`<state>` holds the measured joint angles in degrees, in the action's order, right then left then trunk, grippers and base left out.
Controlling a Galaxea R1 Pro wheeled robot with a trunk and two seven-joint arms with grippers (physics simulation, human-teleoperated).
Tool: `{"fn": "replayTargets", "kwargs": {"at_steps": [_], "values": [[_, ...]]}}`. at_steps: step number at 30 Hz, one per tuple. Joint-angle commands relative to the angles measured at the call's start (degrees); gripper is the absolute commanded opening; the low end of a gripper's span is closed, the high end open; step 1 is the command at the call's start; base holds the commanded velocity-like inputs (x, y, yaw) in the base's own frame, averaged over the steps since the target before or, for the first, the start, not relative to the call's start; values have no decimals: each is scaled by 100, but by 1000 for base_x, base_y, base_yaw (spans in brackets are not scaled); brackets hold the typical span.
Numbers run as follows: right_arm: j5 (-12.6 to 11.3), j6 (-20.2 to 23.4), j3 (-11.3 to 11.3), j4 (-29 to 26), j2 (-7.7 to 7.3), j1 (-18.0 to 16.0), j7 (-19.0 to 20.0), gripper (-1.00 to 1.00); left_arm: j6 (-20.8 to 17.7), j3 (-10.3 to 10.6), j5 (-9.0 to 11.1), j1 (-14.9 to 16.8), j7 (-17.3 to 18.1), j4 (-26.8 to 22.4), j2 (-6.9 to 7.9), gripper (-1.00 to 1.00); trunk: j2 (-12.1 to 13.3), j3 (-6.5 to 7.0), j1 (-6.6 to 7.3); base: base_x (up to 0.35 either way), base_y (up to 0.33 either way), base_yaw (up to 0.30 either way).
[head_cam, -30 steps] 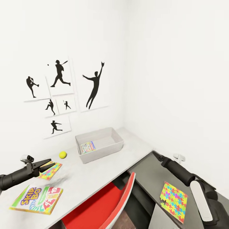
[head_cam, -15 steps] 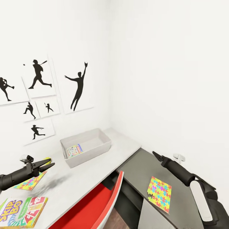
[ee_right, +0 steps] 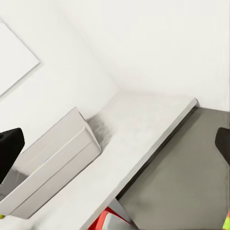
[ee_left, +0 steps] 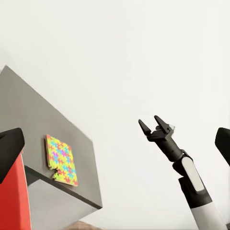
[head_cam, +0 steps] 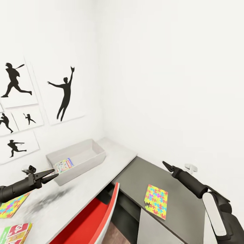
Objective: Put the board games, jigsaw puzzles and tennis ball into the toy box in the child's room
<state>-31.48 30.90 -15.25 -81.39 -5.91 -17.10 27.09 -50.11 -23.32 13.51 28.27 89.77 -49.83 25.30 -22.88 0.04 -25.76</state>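
Since a second ago your head camera has swung to the right, so the whole scene slides left in the head view; the tennis ball has slipped out of sight and the Skip-Bo board game (head_cam: 15,233) is now cut off at the lower left corner.

Your left gripper (head_cam: 51,176) has its jaws wide open and holds nothing. It hovers above the pale table (head_cam: 115,154), just in front of the toy box (head_cam: 75,160). Your left arm reaches in from the left edge, roughly level.

Your right gripper (head_cam: 166,165) is also wide open and empty (the left wrist view shows its two fingers spread against the white wall (ee_left: 155,125)). Your right arm rises from the lower right and stretches over the dark grey top.

One small board game (head_cam: 63,165) lies inside the toy box. One jigsaw puzzle (head_cam: 156,201) lies flat near the front edge of the dark top; a second jigsaw puzzle (head_cam: 9,205) lies on the pale top under your left arm. A red chair (head_cam: 98,220) is tucked in front of the table. Black sports silhouettes (head_cam: 62,93) hang on the white wall.
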Motion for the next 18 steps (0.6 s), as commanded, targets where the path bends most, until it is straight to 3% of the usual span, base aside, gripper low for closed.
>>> {"fn": "replayTargets", "kwargs": {"at_steps": [1, 9, 18], "values": [[-39, 48, -9, 1, 2, -4, 7, 100, -73, 0, -7, 1, 23, -1, 2, 100, -4, 0, -2, 0, 0, -279], [-39, 48, -13, 1, 2, -4, 7, 100, -90, 27, -20, 10, 23, -1, -2, 100, -4, 17, -2, -19, 0, -279], [-36, 48, -14, 1, 0, -4, 5, 100, -98, 46, -33, 12, 23, -1, -7, 100, -4, 37, -2, -153, 0, -279]]}}
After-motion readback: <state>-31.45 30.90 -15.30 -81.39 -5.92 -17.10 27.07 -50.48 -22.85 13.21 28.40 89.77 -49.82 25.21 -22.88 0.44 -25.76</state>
